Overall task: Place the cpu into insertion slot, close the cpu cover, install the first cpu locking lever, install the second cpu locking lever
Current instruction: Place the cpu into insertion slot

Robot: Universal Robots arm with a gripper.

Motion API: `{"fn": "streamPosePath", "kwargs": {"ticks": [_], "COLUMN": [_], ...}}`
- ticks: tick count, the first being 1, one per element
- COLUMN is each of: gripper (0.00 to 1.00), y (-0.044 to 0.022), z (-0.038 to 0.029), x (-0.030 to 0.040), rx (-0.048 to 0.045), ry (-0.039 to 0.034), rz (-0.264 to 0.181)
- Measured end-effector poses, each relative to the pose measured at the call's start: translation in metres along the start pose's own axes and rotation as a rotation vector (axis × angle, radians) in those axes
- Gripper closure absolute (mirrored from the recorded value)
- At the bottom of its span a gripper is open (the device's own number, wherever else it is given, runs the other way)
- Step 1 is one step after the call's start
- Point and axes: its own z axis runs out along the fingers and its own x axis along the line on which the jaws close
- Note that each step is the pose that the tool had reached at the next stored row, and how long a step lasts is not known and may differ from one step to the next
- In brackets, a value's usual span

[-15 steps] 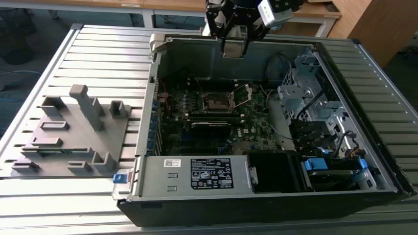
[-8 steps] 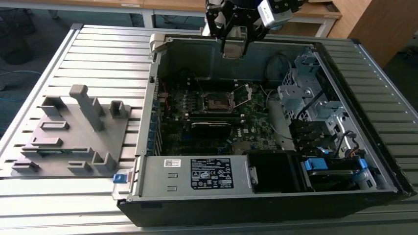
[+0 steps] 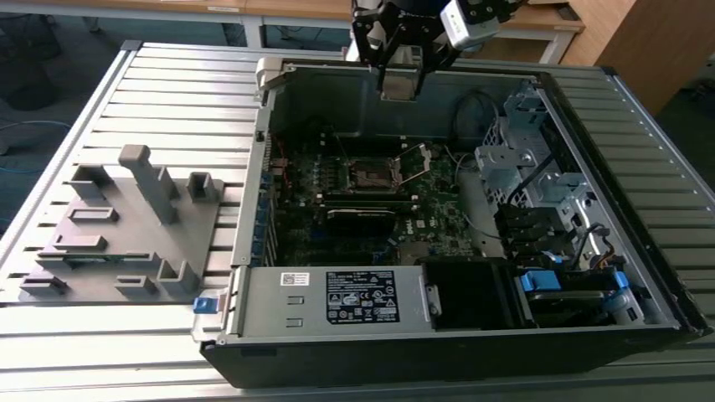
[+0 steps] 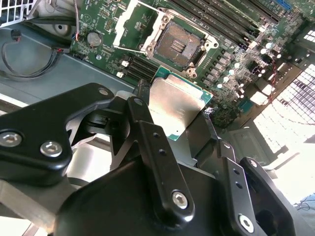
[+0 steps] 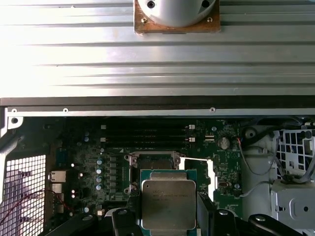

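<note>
My gripper [image 3: 400,82] hangs over the back wall of the open computer case, shut on the cpu [image 4: 179,105], a flat square chip with a dull silver top and a green edge. In both wrist views the black fingers [image 5: 132,206] press on two opposite sides of the cpu [image 5: 168,200]. Below it, on the green motherboard, lies the insertion slot [image 4: 178,44] [image 3: 370,175], with its dark centre bare. The cpu cover [image 4: 134,24] [image 3: 416,162] stands swung open beside the slot. In the first wrist view the held chip hides part of the slot [image 5: 152,161].
A grey plastic fixture [image 3: 123,226] rests on the slatted table at the exterior view's left. Inside the case are a power supply [image 3: 335,297], a black shroud [image 3: 475,293], a metal drive cage [image 3: 525,159] with cables, and long memory slots [image 4: 221,19] next to the socket.
</note>
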Motion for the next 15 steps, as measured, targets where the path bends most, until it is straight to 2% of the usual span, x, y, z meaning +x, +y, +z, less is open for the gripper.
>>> {"fn": "streamPosePath", "kwargs": {"ticks": [15], "gripper": [0.46], "y": [-0.0003], "z": [0.0035], "x": [-0.0001], "rx": [0.0001], "ry": [0.0000], "rz": [0.000]}}
